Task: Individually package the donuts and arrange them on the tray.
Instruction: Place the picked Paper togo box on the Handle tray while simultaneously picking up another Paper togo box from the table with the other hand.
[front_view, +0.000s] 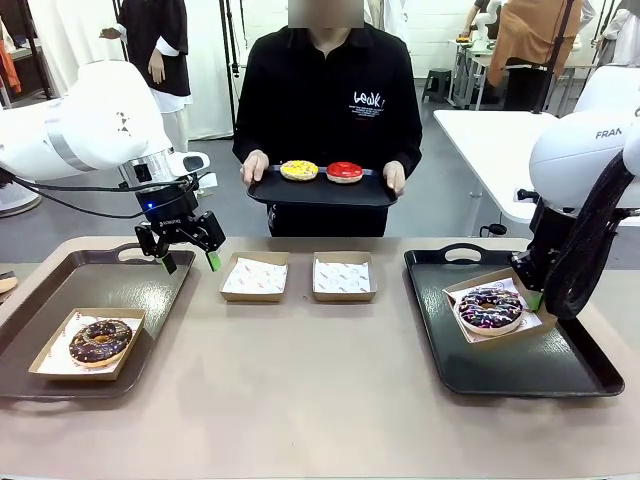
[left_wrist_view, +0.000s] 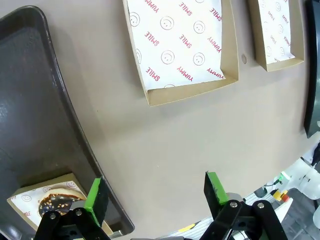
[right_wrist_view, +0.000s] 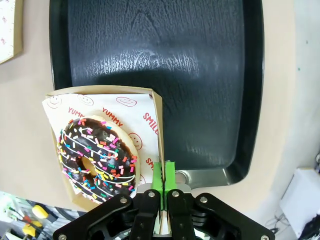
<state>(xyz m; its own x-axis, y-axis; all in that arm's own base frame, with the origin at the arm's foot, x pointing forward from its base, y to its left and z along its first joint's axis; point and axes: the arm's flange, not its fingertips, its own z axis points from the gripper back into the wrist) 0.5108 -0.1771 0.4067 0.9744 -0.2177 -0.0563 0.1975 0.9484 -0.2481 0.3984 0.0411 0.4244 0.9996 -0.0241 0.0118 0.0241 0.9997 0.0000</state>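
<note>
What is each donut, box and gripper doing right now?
chocolate donut: boxed, on left tray.
sprinkled donut: in right box, at right tray's edge.
yellow donut, red donut: unboxed, on person's tray.
middle boxes: empty.
left gripper: open, holding nothing.
right gripper: shut on right box rim.

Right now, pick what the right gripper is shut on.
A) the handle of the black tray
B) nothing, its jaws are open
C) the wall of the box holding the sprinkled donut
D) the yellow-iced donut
C: in the right wrist view the right gripper is pinched shut on the side wall of the box that holds the sprinkled donut.
</note>
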